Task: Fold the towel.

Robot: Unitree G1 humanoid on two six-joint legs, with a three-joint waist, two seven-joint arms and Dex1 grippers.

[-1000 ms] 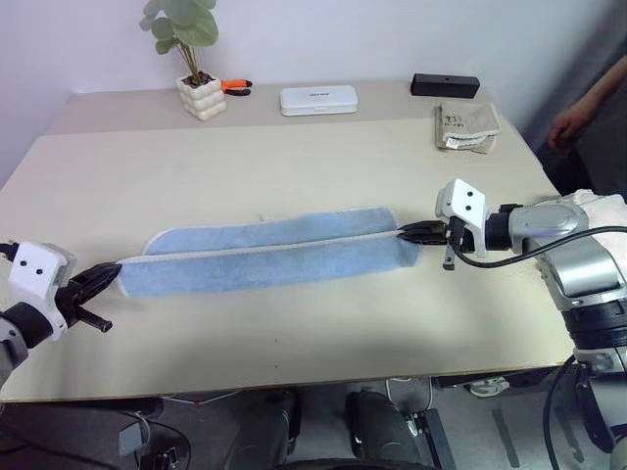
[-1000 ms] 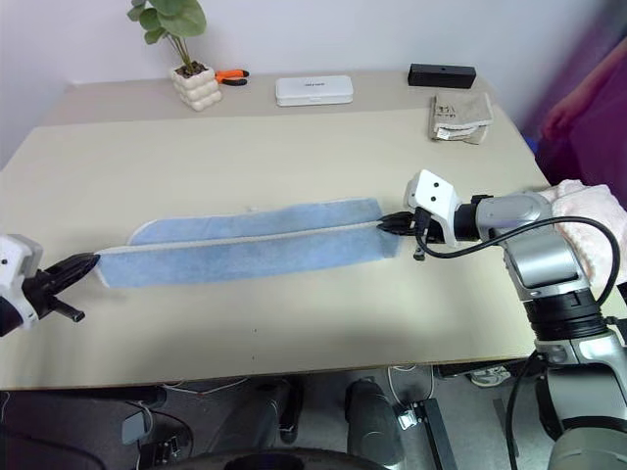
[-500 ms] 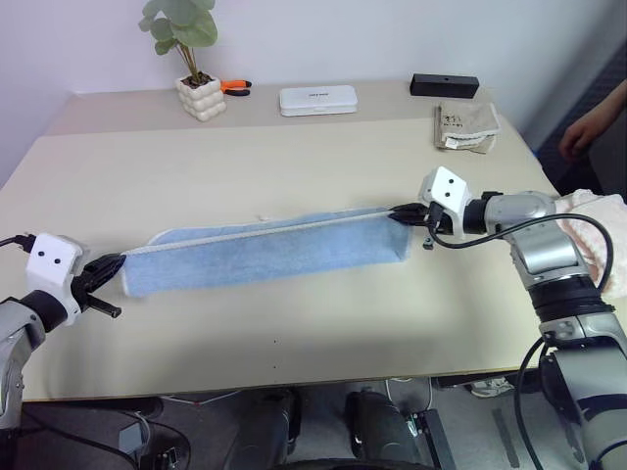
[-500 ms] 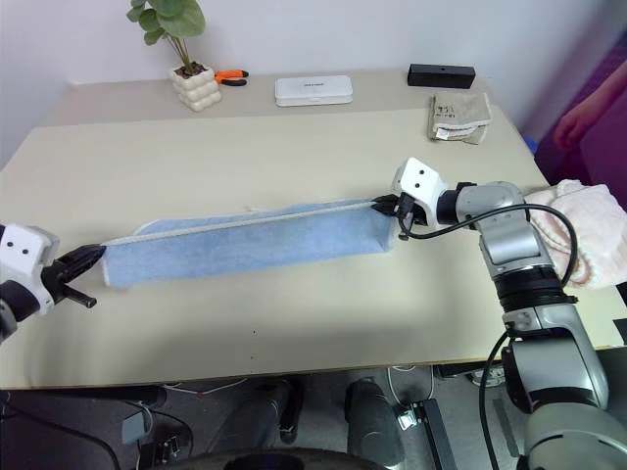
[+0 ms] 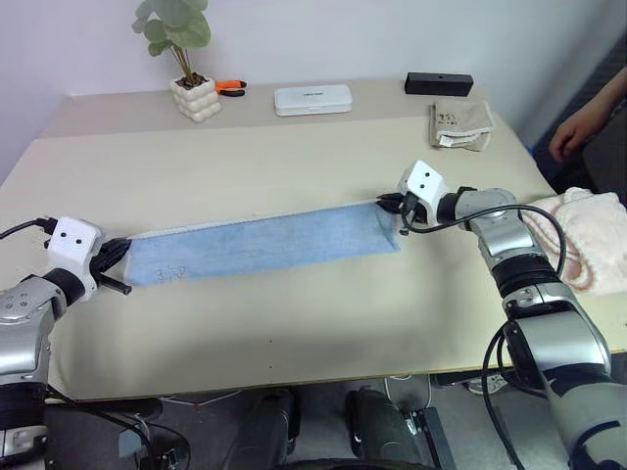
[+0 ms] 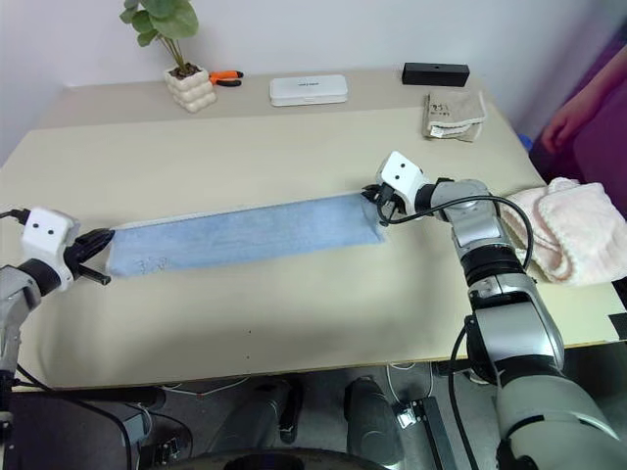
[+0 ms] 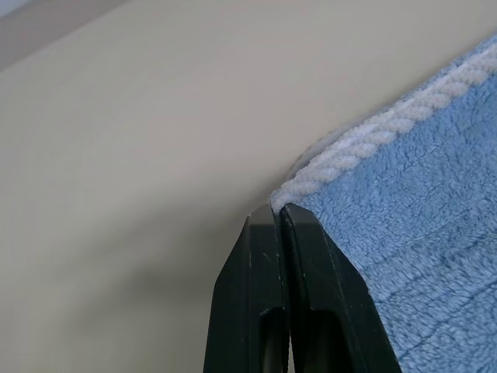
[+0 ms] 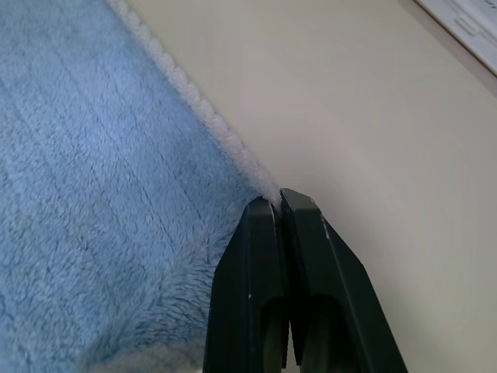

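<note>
Towel point(image 5: 260, 243): light blue terry cloth, long and narrow, pale whitish corded trim along the far long edge. Stretched lengthwise across the middle of the table point(image 5: 294, 323), running from the robot's left up toward its right. A small dark printed mark sits near its left end.

Left gripper point(image 5: 117, 252): both black fingers point(image 7: 311, 311) pressed together, pinching the trimmed corner at the towel's left end; the wrist view shows the white cord entering between the tips.

Right gripper point(image 5: 388, 203): fingers point(image 8: 256, 295) closed tight on the trimmed corner at the towel's right end, the cloth hanging from the pinch to the table.

Other items on the table, along the far edge: potted plant point(image 5: 192, 69) in a white bubbled pot; orange-handled tool point(image 5: 231, 87) just beside it; white flat case point(image 5: 313, 98); black bar-shaped box point(image 5: 439, 83); beige folded cloth point(image 5: 460, 122).

Pale pink fluffy towel point(image 5: 586, 235): at the table's right edge, well apart from the blue one.

Person's hand point(image 5: 573, 132): beyond the right edge of the table.
</note>
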